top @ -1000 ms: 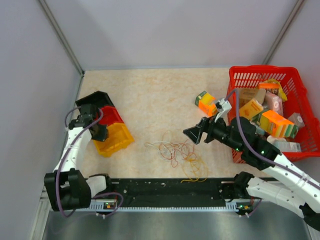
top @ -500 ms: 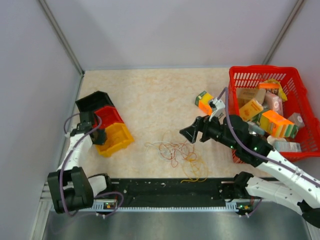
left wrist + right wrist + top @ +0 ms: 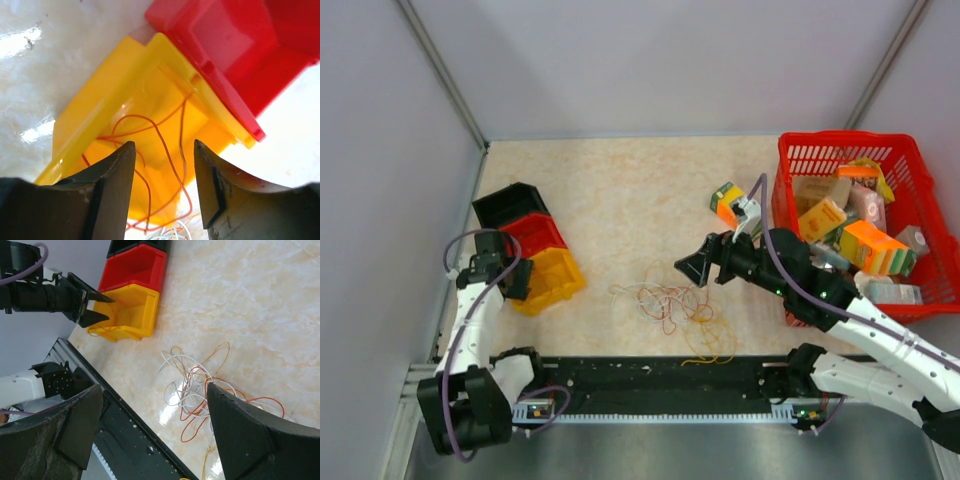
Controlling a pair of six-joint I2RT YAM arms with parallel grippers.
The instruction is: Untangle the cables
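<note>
At the far left of the table, your left gripper hangs over the yellow bin. Its fingers are parted and pinch nothing. One orange cable loops across that bin. Toward the middle, the rest of the cables lie in a loose tangle on the tabletop, well apart from the bin. Your right gripper hovers well above the tangle, spread wide and empty. The red basket stands at the far right.
</note>
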